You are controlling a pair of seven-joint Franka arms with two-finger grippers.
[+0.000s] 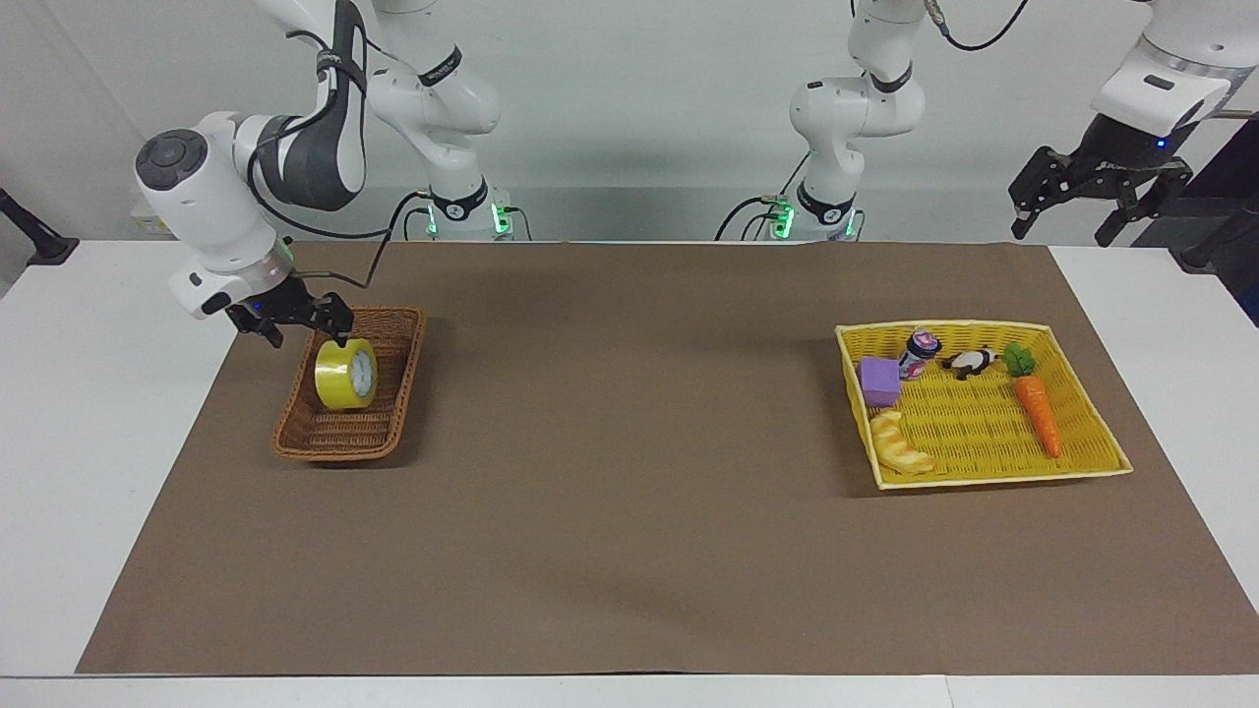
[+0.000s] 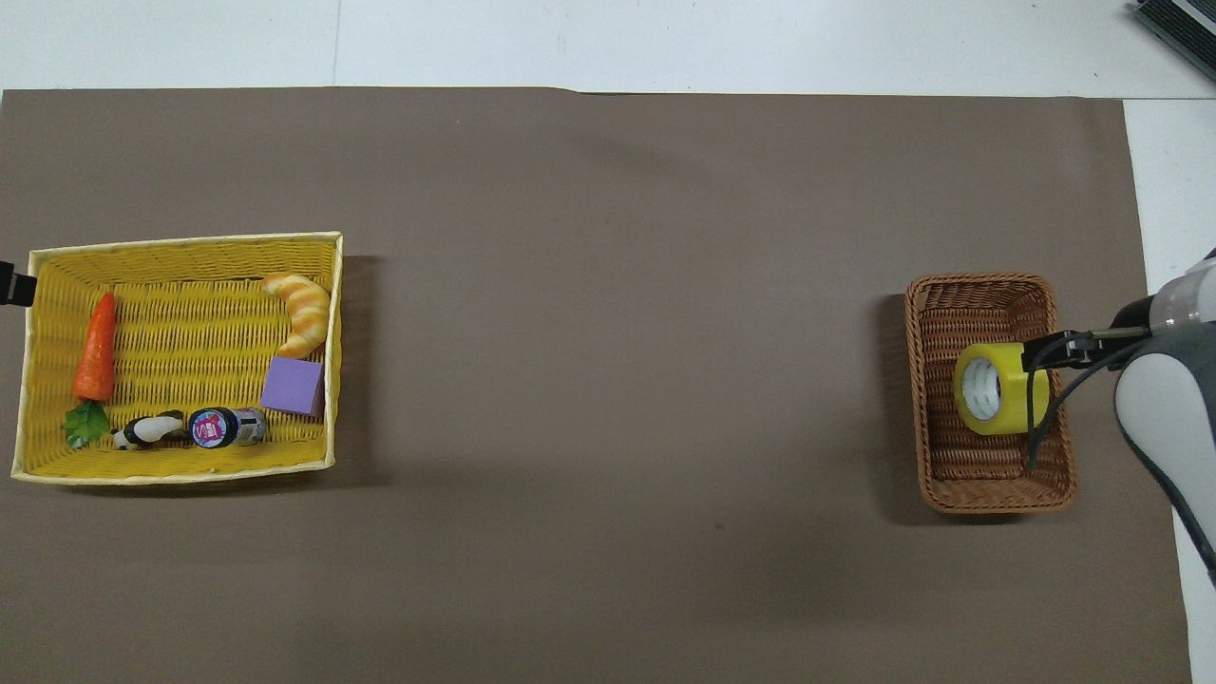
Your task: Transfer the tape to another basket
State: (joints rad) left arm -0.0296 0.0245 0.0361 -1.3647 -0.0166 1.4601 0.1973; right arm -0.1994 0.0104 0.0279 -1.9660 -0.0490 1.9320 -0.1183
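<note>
The yellow tape (image 1: 346,374) stands on its edge inside the brown wicker basket (image 1: 389,433), at the right arm's end of the table. It also shows in the overhead view (image 2: 993,389), in the basket (image 2: 959,480). My right gripper (image 1: 292,321) is open and empty. It hangs just above the tape, over the basket's rim toward the right arm's end, apart from the roll; it also shows in the overhead view (image 2: 1054,351). My left gripper (image 1: 1092,202) is open and waits raised off the mat at the left arm's end.
A yellow mesh tray (image 1: 1092,467) stands at the left arm's end of the mat. It holds a carrot (image 1: 1038,413), a croissant (image 1: 897,444), a purple block (image 1: 878,380), a small can (image 1: 919,352) and a panda figure (image 1: 972,362).
</note>
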